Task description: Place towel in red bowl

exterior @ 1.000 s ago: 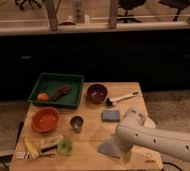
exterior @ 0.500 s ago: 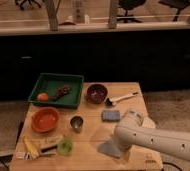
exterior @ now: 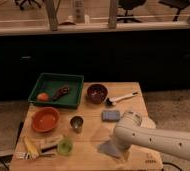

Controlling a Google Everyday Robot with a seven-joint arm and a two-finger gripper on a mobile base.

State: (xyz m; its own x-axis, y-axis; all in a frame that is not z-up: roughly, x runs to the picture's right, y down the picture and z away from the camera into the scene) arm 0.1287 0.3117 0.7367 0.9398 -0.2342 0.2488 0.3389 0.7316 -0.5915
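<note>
Fingers: spread wide, mostly hidden from me behind the white arm (exterior: 160,141). The gripper (exterior: 120,146) sits low over the front right part of the table (exterior: 88,144), directly at the towel (exterior: 109,148); I cannot tell whether they touch. Towel: a thin grey-blue cloth lying flat on the table, its right portion covered by the arm. Just behind it lies a blue-grey pad (exterior: 110,115). The red bowl (exterior: 45,119) stands well apart, at the table's left side.
</note>
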